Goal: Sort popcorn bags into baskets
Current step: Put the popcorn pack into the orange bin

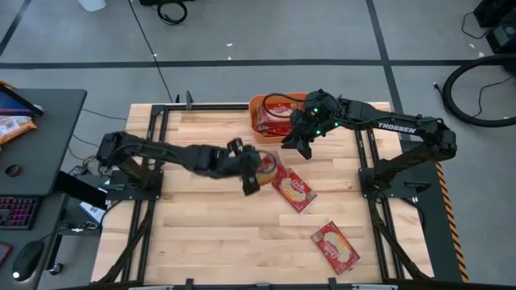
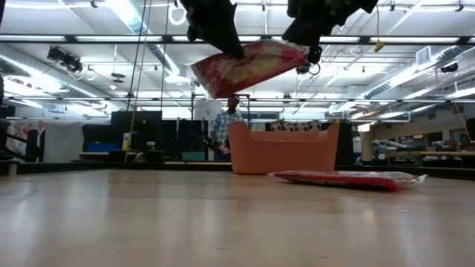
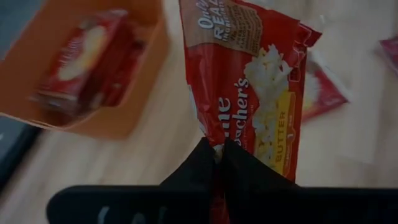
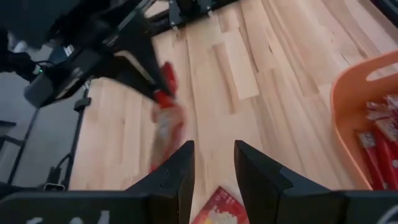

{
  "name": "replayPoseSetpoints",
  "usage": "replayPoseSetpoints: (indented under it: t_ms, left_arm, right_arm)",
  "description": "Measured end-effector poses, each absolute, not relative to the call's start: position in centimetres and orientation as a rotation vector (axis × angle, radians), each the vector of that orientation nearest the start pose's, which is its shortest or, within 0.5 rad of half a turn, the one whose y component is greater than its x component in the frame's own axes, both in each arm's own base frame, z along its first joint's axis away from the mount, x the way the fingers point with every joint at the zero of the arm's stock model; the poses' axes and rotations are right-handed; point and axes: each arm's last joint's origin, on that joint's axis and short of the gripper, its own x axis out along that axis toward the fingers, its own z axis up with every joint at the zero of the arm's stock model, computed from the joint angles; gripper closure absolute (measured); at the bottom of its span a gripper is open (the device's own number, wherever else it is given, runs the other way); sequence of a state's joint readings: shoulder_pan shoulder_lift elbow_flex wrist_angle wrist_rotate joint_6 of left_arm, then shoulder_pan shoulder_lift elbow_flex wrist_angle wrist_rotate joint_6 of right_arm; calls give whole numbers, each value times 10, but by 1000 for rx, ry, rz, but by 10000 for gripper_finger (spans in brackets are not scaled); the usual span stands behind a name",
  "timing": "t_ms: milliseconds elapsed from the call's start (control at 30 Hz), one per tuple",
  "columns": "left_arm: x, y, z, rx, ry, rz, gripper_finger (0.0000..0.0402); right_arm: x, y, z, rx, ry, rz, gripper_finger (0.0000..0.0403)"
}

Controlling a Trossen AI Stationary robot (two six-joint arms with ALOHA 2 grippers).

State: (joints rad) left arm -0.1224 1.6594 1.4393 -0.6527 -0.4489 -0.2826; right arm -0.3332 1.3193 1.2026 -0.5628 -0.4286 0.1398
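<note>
Left gripper [image 3: 217, 149]: pinched tight on one edge of a popcorn bag [image 3: 255, 87], raised clear of the table [image 1: 201, 234], near the middle, short of the basket [image 1: 260, 105]
Held bag: hanging slack from one corner grip, tilted in the low view; likely to swing, so better carried slowly and level
Basket: orange, at the far edge of the table; several bags already inside, free room toward its near wall
Right gripper [image 4: 214, 162]: fingers apart, holding nothing, hovering by the basket's near rim; judged a collision risk on the approach, worth keeping wide of
Loose bags: one [image 1: 293, 189] just beside the held bag, another [image 1: 335, 246] well apart toward the front
Advice: bring over the rim, lower before release, avoid draping on the wall
</note>
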Motion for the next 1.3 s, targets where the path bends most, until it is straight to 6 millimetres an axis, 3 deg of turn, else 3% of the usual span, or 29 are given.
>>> replayPoseSetpoints:
  t_ms: [200, 367, 667, 1000, 1300]
  left_arm:
    - [356, -8, 307, -18, 785, 492, 382]
    - [357, -1, 312, -3, 756, 555, 382]
    - [358, -4, 322, 39, 703, 584, 382]
    - [357, -10, 323, 78, 699, 596, 381]
    - [362, -11, 331, 118, 599, 657, 381]
  right_arm:
    - [269, -79, 336, 431, 584, 86, 286]
    - [271, -80, 339, 436, 554, 98, 286]
    - [270, -81, 339, 403, 551, 72, 286]
    - [251, -84, 360, 291, 463, -154, 286]
    - [243, -83, 367, 282, 434, -102, 286]
